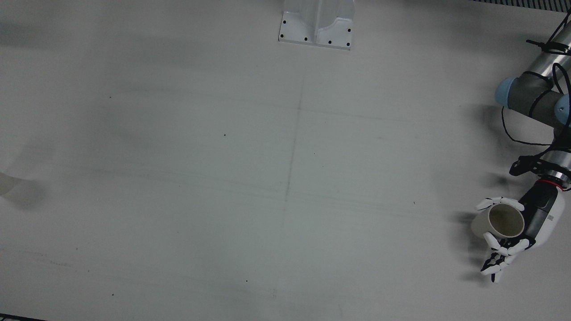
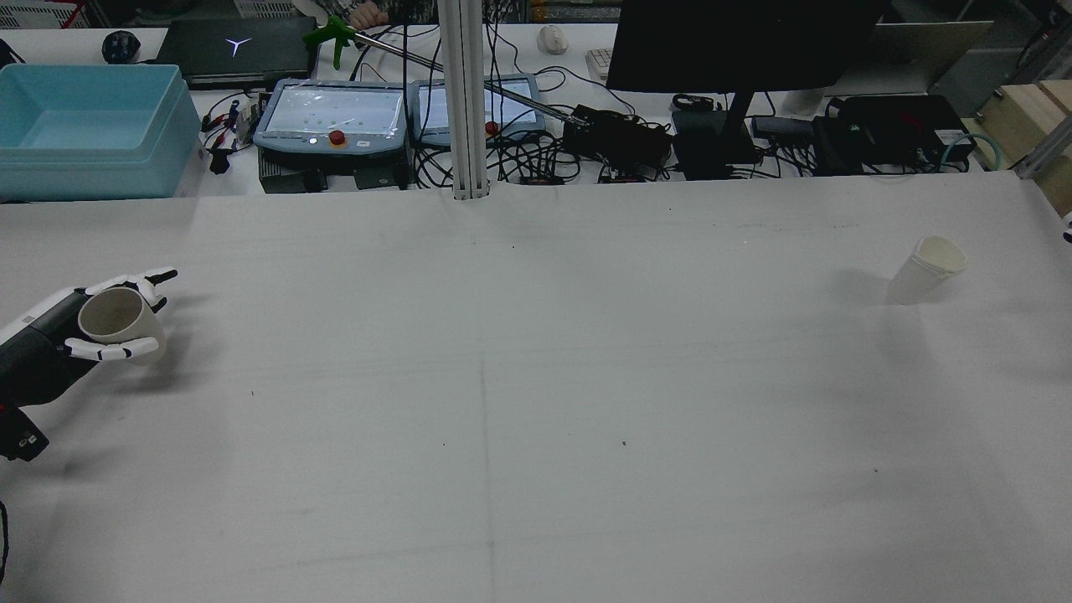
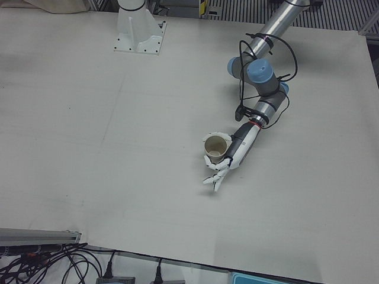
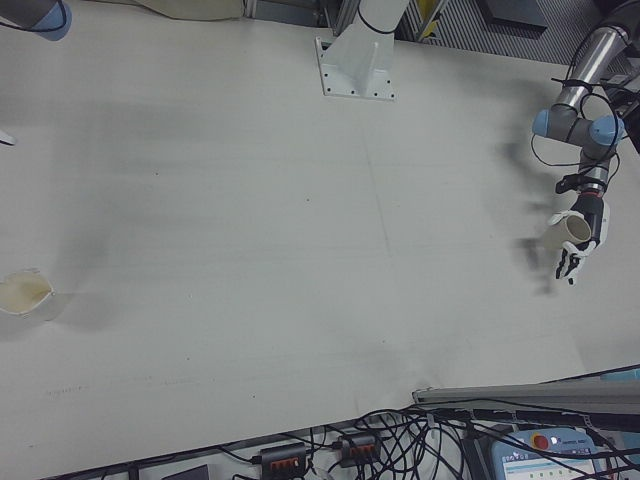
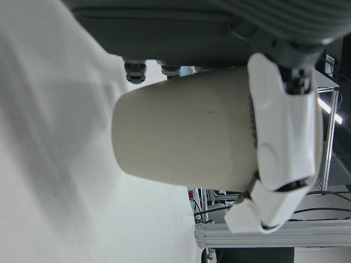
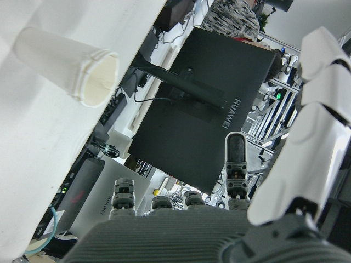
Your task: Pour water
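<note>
A beige paper cup [image 1: 502, 221] sits in my left hand [image 1: 533, 227] at the table's left side, fingers [image 5: 285, 126] wrapped round its wall, mouth up and slightly tilted. It also shows as the cup [image 2: 115, 321] in the left hand [image 2: 50, 339] in the rear view, and the cup [image 3: 216, 147] in the left-front view. A second white paper cup [image 2: 925, 268] stands alone far to the right, also seen as the cup [image 6: 71, 66] and the cup [image 4: 25, 296]. My right hand [image 6: 219, 230] hangs apart from it, fingers [image 6: 312, 126] spread, holding nothing.
The white pedestal base [image 1: 316, 31] stands at the table's back middle. Beyond the far edge are a blue bin [image 2: 88, 126], teach pendants [image 2: 335, 117], cables and a black monitor [image 2: 741, 42]. A post [image 2: 465, 100] rises mid-edge.
</note>
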Tool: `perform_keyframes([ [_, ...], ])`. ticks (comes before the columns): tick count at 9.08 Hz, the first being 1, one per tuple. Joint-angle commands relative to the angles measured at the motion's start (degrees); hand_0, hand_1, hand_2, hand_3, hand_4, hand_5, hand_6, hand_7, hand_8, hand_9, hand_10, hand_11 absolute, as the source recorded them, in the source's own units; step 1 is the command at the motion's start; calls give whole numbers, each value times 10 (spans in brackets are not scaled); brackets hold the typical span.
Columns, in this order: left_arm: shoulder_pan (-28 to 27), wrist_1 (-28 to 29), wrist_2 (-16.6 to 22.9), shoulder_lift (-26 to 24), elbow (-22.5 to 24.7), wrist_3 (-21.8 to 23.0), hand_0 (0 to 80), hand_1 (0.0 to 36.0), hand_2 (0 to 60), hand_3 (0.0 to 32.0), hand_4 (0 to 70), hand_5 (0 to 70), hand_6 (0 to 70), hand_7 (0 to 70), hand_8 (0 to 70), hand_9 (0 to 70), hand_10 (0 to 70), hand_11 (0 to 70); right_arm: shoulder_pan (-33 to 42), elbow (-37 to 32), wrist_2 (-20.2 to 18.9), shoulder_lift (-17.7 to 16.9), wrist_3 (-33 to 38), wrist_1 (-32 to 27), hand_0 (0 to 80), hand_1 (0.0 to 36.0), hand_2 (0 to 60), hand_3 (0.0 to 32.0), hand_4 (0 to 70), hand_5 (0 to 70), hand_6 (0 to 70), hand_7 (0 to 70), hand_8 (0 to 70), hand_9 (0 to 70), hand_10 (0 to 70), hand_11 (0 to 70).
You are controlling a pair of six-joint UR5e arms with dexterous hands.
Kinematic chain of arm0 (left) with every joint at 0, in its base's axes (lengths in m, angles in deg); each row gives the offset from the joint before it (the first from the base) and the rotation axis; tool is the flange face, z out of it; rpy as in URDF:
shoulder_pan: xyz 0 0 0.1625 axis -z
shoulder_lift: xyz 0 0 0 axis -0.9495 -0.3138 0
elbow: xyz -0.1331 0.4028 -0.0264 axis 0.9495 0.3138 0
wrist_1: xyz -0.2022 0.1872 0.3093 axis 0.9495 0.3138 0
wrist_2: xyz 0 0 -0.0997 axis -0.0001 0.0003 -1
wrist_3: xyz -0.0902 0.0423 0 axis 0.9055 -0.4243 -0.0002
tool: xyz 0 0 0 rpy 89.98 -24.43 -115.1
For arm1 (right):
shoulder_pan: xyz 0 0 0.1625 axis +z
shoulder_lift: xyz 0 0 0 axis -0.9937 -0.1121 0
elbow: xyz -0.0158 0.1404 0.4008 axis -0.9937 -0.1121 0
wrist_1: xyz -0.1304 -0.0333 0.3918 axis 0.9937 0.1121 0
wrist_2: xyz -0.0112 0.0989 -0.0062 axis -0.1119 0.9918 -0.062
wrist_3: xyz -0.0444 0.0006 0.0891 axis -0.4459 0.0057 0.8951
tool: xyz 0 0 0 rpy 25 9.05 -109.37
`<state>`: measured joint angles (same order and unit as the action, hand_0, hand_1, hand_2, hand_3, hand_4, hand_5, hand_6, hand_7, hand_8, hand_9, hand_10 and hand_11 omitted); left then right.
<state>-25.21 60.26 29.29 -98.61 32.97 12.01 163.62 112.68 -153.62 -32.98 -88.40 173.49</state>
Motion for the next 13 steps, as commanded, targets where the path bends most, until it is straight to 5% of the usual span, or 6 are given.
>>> perform_keyframes([
  [1,0,-44,0,2,56,11,572,360,600,0,373,700,72,186,4,23,30,73,-39,-165,1,65,1,-100,473,143,149,0,101,336,20,31,14,3,53,91],
  [2,-3,-65,0,0,73,11,571,360,600,0,365,700,69,184,3,22,31,74,-58,-220,3,100,-5,-102,473,139,121,0,83,203,9,11,12,0,45,80],
  [3,-4,-73,0,-6,75,10,587,360,600,0,360,700,68,184,3,22,30,73,-69,-283,4,143,-5,-116,476,140,98,0,74,202,16,20,12,0,35,66],
  [5,-4,-78,-1,-6,75,12,594,360,600,0,356,700,70,183,4,22,30,74,-73,-328,19,155,2,-164,470,137,89,0,12,161,2,11,17,4,34,65],
  [7,-4,-77,-1,-6,74,12,593,360,600,0,354,700,69,182,3,22,31,75,-72,-331,21,150,23,-164,476,138,90,0,46,224,9,29,16,2,33,63],
  [13,-4,-77,-2,-8,75,12,596,360,600,0,347,700,72,182,4,22,33,78,-123,-391,81,215,23,-162,475,134,71,0,38,246,14,33,8,0,25,52],
])
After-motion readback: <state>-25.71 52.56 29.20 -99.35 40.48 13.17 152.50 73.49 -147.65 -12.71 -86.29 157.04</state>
